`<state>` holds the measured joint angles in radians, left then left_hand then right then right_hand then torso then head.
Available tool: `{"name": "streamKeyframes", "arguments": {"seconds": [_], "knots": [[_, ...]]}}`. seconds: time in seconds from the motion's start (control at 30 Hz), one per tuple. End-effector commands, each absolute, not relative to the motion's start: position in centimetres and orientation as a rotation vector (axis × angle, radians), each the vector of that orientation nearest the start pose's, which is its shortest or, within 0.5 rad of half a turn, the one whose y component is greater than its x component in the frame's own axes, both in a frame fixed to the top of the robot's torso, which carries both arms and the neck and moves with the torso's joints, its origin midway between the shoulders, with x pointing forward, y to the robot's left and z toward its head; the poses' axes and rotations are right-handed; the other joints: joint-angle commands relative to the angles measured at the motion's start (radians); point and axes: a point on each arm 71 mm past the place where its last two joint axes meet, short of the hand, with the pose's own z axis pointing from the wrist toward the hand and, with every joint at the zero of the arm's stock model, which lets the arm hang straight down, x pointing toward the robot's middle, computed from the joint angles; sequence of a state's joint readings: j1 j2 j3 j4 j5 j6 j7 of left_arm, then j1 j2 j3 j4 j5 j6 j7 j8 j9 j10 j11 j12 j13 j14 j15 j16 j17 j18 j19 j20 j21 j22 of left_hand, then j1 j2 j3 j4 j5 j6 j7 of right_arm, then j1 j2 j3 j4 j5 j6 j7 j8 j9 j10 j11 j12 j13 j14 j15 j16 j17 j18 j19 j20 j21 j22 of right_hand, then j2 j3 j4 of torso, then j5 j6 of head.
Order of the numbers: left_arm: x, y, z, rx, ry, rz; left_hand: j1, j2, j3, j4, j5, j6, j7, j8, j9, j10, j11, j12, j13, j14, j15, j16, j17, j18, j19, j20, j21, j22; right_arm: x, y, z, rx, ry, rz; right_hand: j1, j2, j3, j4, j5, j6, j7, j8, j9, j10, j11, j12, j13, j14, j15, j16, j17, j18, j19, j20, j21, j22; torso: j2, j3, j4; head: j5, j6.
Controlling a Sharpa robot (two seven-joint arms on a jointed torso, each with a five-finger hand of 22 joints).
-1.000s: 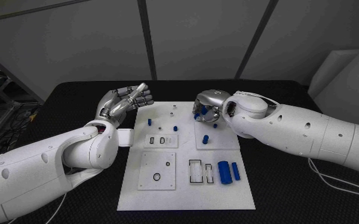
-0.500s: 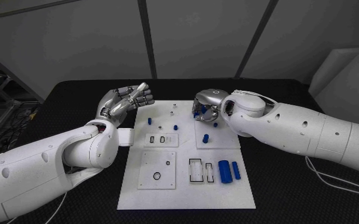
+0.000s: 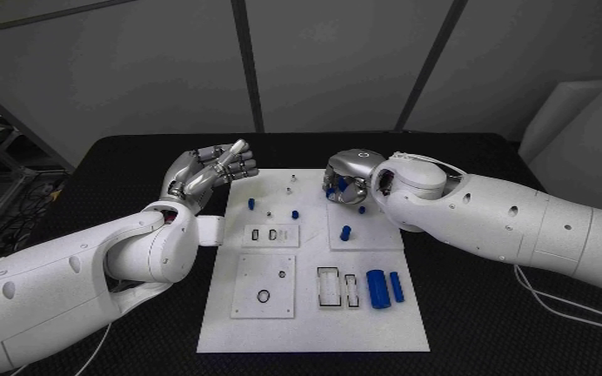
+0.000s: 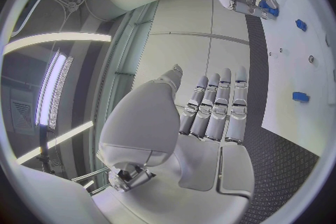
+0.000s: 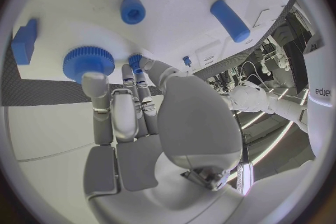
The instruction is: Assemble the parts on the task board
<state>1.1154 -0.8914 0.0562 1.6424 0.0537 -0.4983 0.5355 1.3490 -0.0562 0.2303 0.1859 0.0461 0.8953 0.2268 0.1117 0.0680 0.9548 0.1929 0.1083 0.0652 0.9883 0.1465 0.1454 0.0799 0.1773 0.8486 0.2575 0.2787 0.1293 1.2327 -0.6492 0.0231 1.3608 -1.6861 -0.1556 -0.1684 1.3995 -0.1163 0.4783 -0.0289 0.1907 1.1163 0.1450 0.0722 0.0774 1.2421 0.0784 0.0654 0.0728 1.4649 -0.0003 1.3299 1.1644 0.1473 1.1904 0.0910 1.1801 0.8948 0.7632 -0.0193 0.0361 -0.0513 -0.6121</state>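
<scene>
— Hardly anything has moved since a second ago: we see both arms and every piece where they were.

— Agreed. We have a matte black table point(image 3: 125, 176) before a grey panelled wall point(image 3: 326, 45) crossed by dark seams. The flat white task board point(image 3: 314, 332) lies in the middle of the table.

— Our left hand point(image 3: 210, 171) is raised over the table at the board's far left corner. The left wrist view shows its silver fingers point(image 4: 220, 106) straight and side by side, thumb standing off, nothing in it.

— Our right hand point(image 3: 349, 177) is over the far right part of the board, fingers pointing down. The right wrist view adds a small blue piece point(image 5: 134, 60) at its fingertips; we cannot tell whether it is pinched or only touched.

— That view also gives us a toothed blue wheel point(image 5: 88, 63) beside the fingers, a round blue cap point(image 5: 132, 10) and a blue block point(image 5: 24, 42).

— From the head, we see a thick smooth blue cylinder point(image 3: 377, 289) and a slimmer blue rod point(image 3: 395, 286) lying side by side near the right edge, with a short blue peg point(image 3: 344, 233) farther along.
</scene>
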Motion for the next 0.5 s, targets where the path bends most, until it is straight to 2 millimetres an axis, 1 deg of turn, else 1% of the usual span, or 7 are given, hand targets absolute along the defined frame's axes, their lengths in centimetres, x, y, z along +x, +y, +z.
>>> {"name": "streamKeyframes", "arguments": {"seconds": [0.03, 0.13, 0.17, 0.2, 0.27, 0.33, 0.5], "knots": [[46.9, 21.3, -16.5, -1.167, 1.182, -1.547, 0.0, 0.008, 0.0, -0.008, 0.003, 0.008, 0.014, -0.005, -0.001, 0.008, 0.0, -0.002, -0.002, 0.005, 0.005, -0.006, -0.001, 0.005, 0.005, 0.001, -0.004, -0.002, 52.2, -14.4, -15.3, -0.351, 1.547, 0.511, 0.014, 0.0, 0.01, -0.005, -0.008, 0.008, 0.0, 0.005, 0.001, 0.015, -0.005, 0.007, 0.004, 0.043, -0.005, 0.008, 0.001, -0.017, 0.005, -0.002, 0.007, 0.005, 0.001, -0.0001, -0.0011, 0.003, 0.005], [46.9, 21.3, -16.5, -1.166, 1.181, -1.547, 0.0, 0.008, 0.0, -0.008, 0.003, 0.008, 0.014, -0.005, -0.001, 0.008, 0.0, -0.002, -0.002, 0.005, 0.005, -0.006, -0.001, 0.005, 0.005, 0.001, -0.004, -0.002, 52.2, -14.1, -14.7, -0.337, 1.502, 0.526, 0.015, -0.002, 0.012, -0.007, -0.011, 0.009, 0.001, 0.004, 0.001, 0.016, -0.005, 0.006, 0.005, 0.043, -0.005, 0.009, 0.002, -0.017, 0.005, -0.002, 0.01, 0.007, 0.001, -0.0009, -0.0005, 0.003, 0.008], [46.9, 21.3, -16.5, -1.166, 1.181, -1.547, 0.0, 0.008, 0.0, -0.008, 0.003, 0.008, 0.014, -0.005, -0.001, 0.008, 0.0, -0.002, -0.002, 0.005, 0.005, -0.006, -0.001, 0.005, 0.005, 0.001, -0.004, -0.002, 52.3, -14.0, -14.5, -0.332, 1.487, 0.529, 0.016, -0.002, 0.012, -0.008, -0.011, 0.009, 0.001, 0.004, 0.001, 0.016, -0.005, 0.006, 0.005, 0.043, -0.004, 0.009, 0.002, -0.017, 0.005, -0.002, 0.01, 0.008, 0.001, -0.0012, 0.0006, 0.002, 0.01], [46.9, 21.3, -16.5, -1.166, 1.181, -1.547, 0.0, 0.008, 0.0, -0.008, 0.003, 0.008, 0.014, -0.005, -0.001, 0.008, 0.0, -0.002, -0.002, 0.005, 0.005, -0.006, -0.001, 0.005, 0.005, 0.001, -0.004, -0.002, 52.4, -13.8, -14.2, -0.327, 1.471, 0.533, 0.016, -0.002, 0.012, -0.008, -0.011, 0.009, 0.001, 0.004, 0.001, 0.016, -0.005, 0.006, 0.005, 0.043, -0.004, 0.009, 0.002, -0.017, 0.005, -0.002, 0.01, 0.008, 0.002, -0.0005, 0.0007, 0.002, 0.011], [46.9, 21.4, -16.5, -1.166, 1.181, -1.546, 0.001, 0.009, 0.0, -0.01, 0.003, 0.008, 0.014, -0.006, -0.001, 0.008, 0.0, -0.003, -0.002, 0.006, 0.005, -0.007, -0.002, 0.005, 0.005, 0.001, -0.005, -0.002, 52.6, -13.6, -14.0, -0.322, 1.453, 0.538, 0.016, -0.002, 0.014, -0.008, -0.012, 0.01, 0.001, 0.004, 0.001, 0.016, -0.004, 0.006, 0.005, 0.043, -0.004, 0.01, 0.004, -0.017, 0.005, -0.002, 0.012, 0.01, 0.003, -0.0001, 0.0012, 0.003, 0.014], [46.9, 21.3, -16.5, -1.166, 1.181, -1.547, 0.001, 0.009, 0.0, -0.01, 0.003, 0.008, 0.014, -0.006, -0.001, 0.008, 0.0, -0.003, -0.002, 0.006, 0.005, -0.007, -0.002, 0.005, 0.005, 0.001, -0.005, -0.002, 52.8, -13.2, -13.8, -0.316, 1.436, 0.544, 0.016, -0.002, 0.014, -0.008, -0.012, 0.01, 0.001, 0.004, 0.001, 0.016, -0.004, 0.006, 0.005, 0.043, -0.004, 0.01, 0.004, -0.017, 0.005, -0.002, 0.012, 0.01, 0.003, -0.0008, 0.0022, 0.004, 0.014], [46.8, 21.2, -16.4, -1.166, 1.183, -1.551, 0.001, 0.009, 0.0, -0.01, 0.003, 0.008, 0.014, -0.006, -0.001, 0.008, 0.0, -0.003, -0.002, 0.006, 0.005, -0.007, -0.002, 0.005, 0.005, 0.001, -0.005, -0.002, 53.3, -12.1, -13.7, -0.307, 1.413, 0.56, 0.016, -0.004, 0.016, -0.009, -0.011, 0.01, 0.003, 0.003, 0.001, 0.016, -0.003, 0.005, 0.004, 0.043, -0.004, 0.011, 0.004, -0.018, 0.004, -0.001, 0.014, 0.012, 0.005, -0.0004, 0.0037, 0.006, 0.013]]}}
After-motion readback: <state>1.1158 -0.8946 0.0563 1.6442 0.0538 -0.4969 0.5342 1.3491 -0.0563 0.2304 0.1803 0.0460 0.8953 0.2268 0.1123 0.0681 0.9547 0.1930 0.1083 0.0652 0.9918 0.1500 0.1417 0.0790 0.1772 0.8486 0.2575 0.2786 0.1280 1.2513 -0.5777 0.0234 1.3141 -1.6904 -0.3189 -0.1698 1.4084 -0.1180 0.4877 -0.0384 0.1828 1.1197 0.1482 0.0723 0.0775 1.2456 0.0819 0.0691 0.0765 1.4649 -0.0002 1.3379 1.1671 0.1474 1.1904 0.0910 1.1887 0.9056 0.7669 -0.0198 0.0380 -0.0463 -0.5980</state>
